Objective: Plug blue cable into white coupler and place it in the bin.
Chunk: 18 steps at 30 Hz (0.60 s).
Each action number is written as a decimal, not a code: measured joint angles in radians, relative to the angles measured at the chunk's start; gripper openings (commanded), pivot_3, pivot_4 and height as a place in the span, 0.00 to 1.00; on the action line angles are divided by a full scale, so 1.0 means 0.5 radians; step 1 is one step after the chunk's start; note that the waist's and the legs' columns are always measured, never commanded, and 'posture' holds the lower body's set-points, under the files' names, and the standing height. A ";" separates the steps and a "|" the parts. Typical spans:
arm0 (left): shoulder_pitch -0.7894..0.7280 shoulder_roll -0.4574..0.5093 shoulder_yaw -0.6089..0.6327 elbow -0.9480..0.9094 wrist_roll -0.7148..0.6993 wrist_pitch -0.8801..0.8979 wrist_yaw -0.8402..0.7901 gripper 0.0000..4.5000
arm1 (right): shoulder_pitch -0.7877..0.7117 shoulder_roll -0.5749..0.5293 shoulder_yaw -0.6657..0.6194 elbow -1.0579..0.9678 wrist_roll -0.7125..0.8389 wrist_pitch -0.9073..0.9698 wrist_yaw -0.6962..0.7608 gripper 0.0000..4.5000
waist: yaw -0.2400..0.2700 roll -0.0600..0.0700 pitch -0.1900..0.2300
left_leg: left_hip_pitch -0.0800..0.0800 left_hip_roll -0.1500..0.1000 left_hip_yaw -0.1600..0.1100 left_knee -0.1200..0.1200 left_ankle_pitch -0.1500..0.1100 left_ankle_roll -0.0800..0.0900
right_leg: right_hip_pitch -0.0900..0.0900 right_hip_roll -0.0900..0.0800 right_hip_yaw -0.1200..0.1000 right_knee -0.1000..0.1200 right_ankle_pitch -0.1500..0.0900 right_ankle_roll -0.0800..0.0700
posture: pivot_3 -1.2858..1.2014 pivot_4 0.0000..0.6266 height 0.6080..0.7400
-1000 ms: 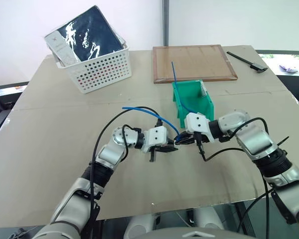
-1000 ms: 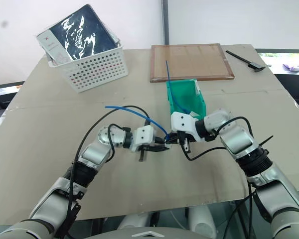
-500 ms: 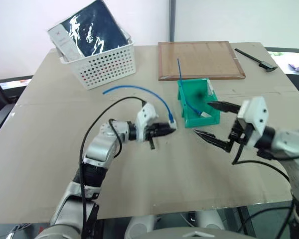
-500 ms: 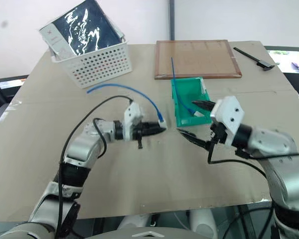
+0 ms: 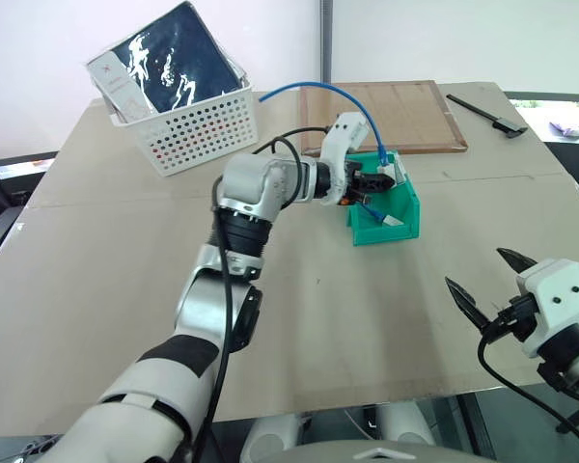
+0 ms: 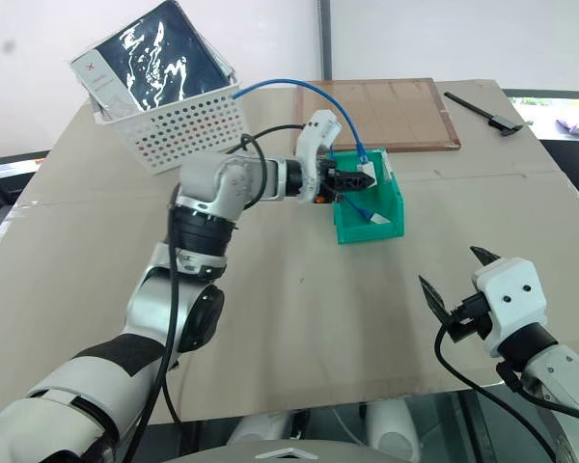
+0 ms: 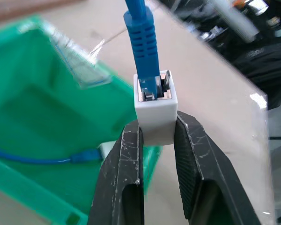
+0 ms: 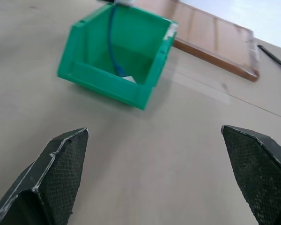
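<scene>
Left gripper [image 7: 155, 140]: clenched on the white coupler [image 7: 154, 112], held over the green bin [image 5: 398, 218], probably ready to drop it in.
Blue cable [image 5: 320, 89]: plug seated in the coupler, the rest arching back toward the basket [image 5: 193, 130].
Right gripper [image 5: 487, 285]: released and empty, apart from the bin, leaving the drop clear.
Change: a second ago both grippers met at the coupler before the bin; now the left has carried the joined pair up over it, and the right has let go and pulled back.

So the bin [image 5: 386, 217] sits mid-table [image 5: 96, 251], basket [image 5: 188, 130] off at its 10 o'clock, wooden board [image 5: 405, 116] right behind at 12. Left gripper [image 5: 384, 180] holds the white coupler [image 7: 154, 115] over the bin, blue cable [image 5: 318, 89] arcing back toward 11.
</scene>
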 measured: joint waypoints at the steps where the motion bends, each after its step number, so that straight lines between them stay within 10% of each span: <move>1: -0.023 -0.024 -0.004 0.105 0.029 -0.041 0.009 0.60 | 0.010 0.001 0.000 0.000 -0.002 -0.022 -0.020 1.00 | -0.002 0.000 0.000 | 0.000 0.000 0.000 0.000 0.000 0.000 | 0.000 0.000 0.000 0.000 0.000 0.000 | 0.52 0.24 1.00; 5: -0.086 -0.018 0.002 0.192 0.048 -0.061 -0.017 0.98 | 0.016 0.003 0.000 0.000 0.000 -0.049 -0.042 1.00 | -0.005 -0.001 0.001 | -0.001 0.000 0.000 -0.001 0.000 0.000 | -0.001 -0.001 0.000 0.000 0.000 0.000 | 0.52 0.24 1.00; 12: 0.311 0.436 0.076 -0.647 -0.146 0.109 -0.258 0.98 | -0.044 -0.012 -0.003 0.079 0.064 -0.095 0.005 1.00 | -0.054 0.002 0.002 | 0.012 0.006 0.010 -0.011 0.000 -0.002 | -0.002 0.002 0.013 0.003 0.003 -0.008 | 0.52 0.24 1.00; 18: 1.301 0.543 0.483 -1.474 -0.319 -0.433 -0.341 0.98 | -0.216 -0.197 -0.052 0.360 0.246 -0.154 0.260 1.00 | -0.002 -0.005 0.005 | 0.011 0.005 0.016 -0.006 0.000 -0.001 | 0.002 -0.001 0.016 -0.002 0.005 -0.009 | 0.52 0.24 1.00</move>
